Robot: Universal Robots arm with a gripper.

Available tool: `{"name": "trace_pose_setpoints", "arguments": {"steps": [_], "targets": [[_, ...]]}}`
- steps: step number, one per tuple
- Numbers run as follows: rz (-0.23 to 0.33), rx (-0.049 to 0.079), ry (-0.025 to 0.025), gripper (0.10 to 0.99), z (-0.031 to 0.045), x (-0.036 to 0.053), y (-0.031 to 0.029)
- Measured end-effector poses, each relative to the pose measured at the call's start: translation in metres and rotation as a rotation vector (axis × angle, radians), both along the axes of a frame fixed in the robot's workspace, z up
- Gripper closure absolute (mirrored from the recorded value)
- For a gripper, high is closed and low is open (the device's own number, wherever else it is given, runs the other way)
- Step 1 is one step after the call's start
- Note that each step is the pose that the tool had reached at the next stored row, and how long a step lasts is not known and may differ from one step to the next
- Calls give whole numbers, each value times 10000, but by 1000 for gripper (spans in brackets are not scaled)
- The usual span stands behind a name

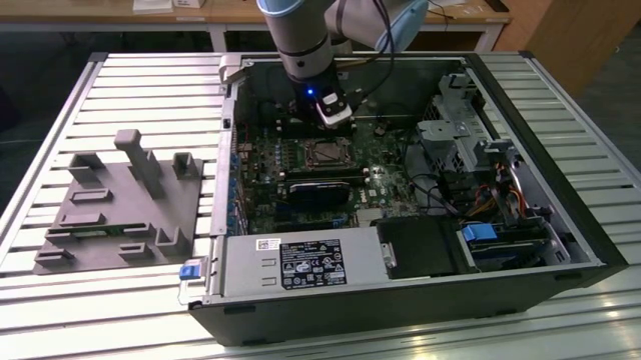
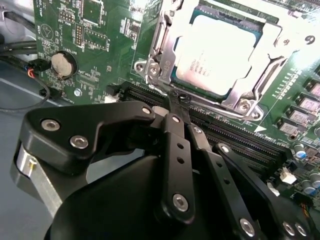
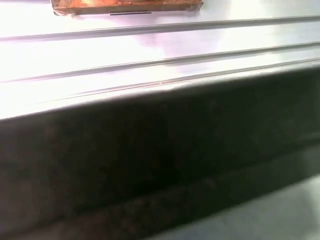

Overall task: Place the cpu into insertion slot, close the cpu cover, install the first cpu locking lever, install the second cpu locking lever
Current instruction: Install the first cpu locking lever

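Closest to you, the gripper [image 2: 173, 104] has its fingers pressed together, tips just beside the cpu cover [image 2: 272, 42]. You see the cpu [image 2: 215, 52] seated in the insertion slot [image 2: 220, 96].

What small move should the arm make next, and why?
Probably press the gripper slightly down. The cpu lies under the closed cpu cover, and the shut fingers sit right at the cover's near edge.
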State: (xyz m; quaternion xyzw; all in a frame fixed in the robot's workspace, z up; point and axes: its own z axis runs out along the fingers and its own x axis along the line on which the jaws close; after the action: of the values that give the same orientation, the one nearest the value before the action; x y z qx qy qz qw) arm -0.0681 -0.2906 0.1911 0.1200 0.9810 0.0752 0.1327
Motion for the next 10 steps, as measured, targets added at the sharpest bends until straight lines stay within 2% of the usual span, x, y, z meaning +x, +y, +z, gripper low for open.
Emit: {"name": "trace_pose_setpoints", "arguments": {"steps": [4, 10], "targets": [[-1, -8, 5, 984, 64, -1, -1], [0, -9, 6, 984, 218, -1, -2]]}}
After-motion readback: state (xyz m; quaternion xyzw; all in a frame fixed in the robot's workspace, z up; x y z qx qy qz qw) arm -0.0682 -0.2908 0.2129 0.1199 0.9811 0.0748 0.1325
